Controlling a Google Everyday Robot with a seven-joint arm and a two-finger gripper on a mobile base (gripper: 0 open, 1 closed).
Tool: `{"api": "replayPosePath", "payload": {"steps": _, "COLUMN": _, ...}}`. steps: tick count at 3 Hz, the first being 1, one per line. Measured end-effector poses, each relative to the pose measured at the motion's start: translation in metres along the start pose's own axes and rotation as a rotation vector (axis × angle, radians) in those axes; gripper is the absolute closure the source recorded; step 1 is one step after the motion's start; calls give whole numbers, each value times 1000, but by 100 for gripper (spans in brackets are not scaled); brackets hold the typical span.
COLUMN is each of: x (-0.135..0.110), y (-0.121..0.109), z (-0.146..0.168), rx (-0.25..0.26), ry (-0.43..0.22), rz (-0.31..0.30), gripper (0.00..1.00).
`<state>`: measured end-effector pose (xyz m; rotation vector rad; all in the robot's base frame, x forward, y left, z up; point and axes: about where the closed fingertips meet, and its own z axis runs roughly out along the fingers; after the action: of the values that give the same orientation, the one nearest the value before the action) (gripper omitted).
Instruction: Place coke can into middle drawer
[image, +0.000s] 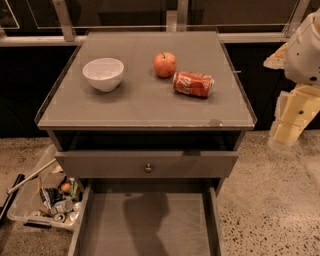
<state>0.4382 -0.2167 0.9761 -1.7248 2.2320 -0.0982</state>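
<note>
The coke can (193, 83), red with white lettering, lies on its side on the cabinet top (145, 107), right of centre. The middle drawer (175, 225) is pulled out at the bottom of the view, and its flat grey-brown floor is bare. My gripper (287, 131), cream-coloured under the white arm (305, 47), hangs off the cabinet's right side, to the right of the can and higher than the top. It touches nothing.
A red-orange apple (165, 64) stands just left of the can and a white bowl (103, 73) further left. A grey drawer front with a round knob (148, 168) sits above the open drawer. A clear bin of rubbish (45, 200) is on the floor at left.
</note>
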Motion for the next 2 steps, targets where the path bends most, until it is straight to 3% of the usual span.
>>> {"api": "replayPosePath", "payload": {"steps": 1, "x": 0, "y": 0, "z": 0, "rx": 1, "ry": -1, "rz": 0, "gripper": 0}}
{"api": "replayPosePath", "payload": {"steps": 2, "x": -12, "y": -14, "z": 3, "rx": 21, "ry": -44, "rz": -24, "gripper": 0}}
